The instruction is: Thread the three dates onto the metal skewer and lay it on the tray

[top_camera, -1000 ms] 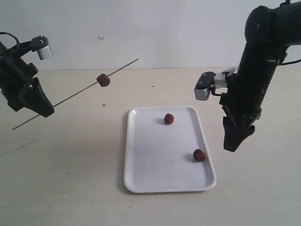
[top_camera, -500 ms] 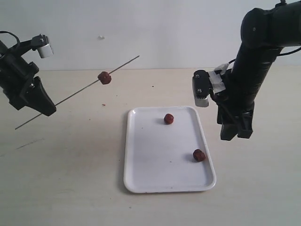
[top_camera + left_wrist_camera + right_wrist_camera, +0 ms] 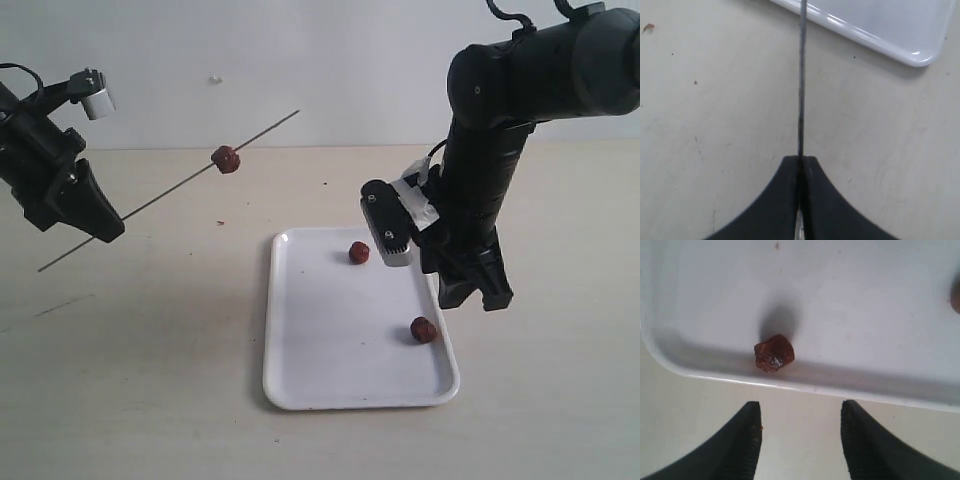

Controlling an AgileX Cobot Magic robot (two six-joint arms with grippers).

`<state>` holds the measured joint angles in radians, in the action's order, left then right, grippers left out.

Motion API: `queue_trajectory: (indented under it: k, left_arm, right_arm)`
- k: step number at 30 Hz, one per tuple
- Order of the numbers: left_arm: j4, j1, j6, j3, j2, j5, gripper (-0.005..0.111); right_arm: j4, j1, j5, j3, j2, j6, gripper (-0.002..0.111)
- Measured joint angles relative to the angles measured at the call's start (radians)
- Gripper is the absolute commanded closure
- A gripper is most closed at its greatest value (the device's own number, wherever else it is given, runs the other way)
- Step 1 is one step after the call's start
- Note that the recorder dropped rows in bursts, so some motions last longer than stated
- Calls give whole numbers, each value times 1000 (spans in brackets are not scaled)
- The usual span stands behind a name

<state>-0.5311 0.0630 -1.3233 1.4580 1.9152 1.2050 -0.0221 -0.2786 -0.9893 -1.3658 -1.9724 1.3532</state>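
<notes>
Pale worktop (image 3: pixel 150 380) fills the foreground and carries the task items; a plain white wall (image 3: pixel 350 60) closes the scene behind it.

Nearest the camera lies the tray (image 3: pixel 320 350), flat on the worktop, with its long side running away from the viewer. Two dates rest loose in it. The nearer date (image 3: pixel 424 329) sits just inside the right-hand rim (the right wrist view shows this nearer date (image 3: pixel 773 353) close against the rim wall of the tray (image 3: pixel 850 310)). The farther date (image 3: pixel 359 252) lies toward the tray's far end, well apart from the first.

The right gripper (image 3: pixel 472 298) hangs at the tray's right rim, just beside the nearer date. Its jaws are spread and hold nothing. In the right wrist view the right gripper (image 3: pixel 800 412) stands over bare worktop just outside the rim, with the date opposite the gap. The tips do not touch the worktop.

Farther back, on the left, the left gripper (image 3: pixel 100 228) is raised above the worktop, jaws pressed together on the metal skewer (image 3: pixel 160 197) near its lower end. The left wrist view shows the left gripper (image 3: pixel 801 161) pinching the metal skewer (image 3: pixel 801 75), which runs straight out toward a corner of the tray (image 3: pixel 890 35). The skewer slopes upward to the right, clear of the worktop. The third date (image 3: pixel 226 158) is threaded on it, past the middle toward the free tip.
</notes>
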Motion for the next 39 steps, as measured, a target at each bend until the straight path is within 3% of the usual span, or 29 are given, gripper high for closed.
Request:
queue_trajectory:
  k: [11,21,39]
  left_arm:
    - [-9,0,-4,0,0,-53,107]
    - [-36,0,-4,0,0,-51,107]
    - [-39,0,-4,0,0,-8,107]
  right_arm:
    - [-17,0,14,3,0,25,59]
    - [71,-27,22,101,0,30,59]
    - [80,-58,124,103,0,28,55]
